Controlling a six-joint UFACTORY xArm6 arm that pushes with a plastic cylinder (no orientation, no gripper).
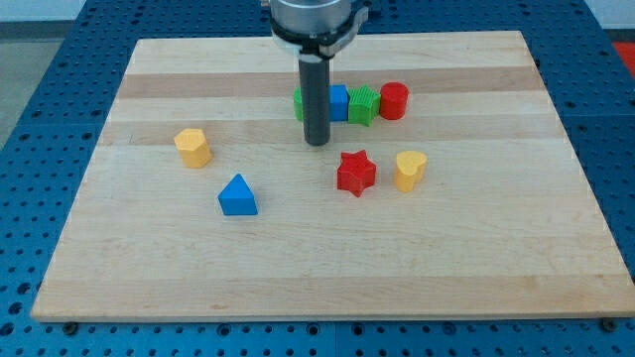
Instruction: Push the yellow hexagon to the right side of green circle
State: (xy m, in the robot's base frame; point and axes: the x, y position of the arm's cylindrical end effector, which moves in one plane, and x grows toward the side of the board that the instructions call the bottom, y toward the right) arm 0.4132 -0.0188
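Note:
The yellow hexagon (193, 147) lies on the wooden board (476, 258) at the view's left. A green block (298, 103), mostly hidden behind my rod, sits at the left end of a row near the view's top; its shape cannot be told. My tip (317, 143) rests on the board just below that row. It is well to the right of the yellow hexagon and touches no block.
The row continues rightward with a blue cube (339, 102), a ridged green block (364, 105) and a red cylinder (394, 100). A red star (356, 173) and a yellow heart (410, 170) lie below the row. A blue triangle (237, 195) lies below-right of the hexagon.

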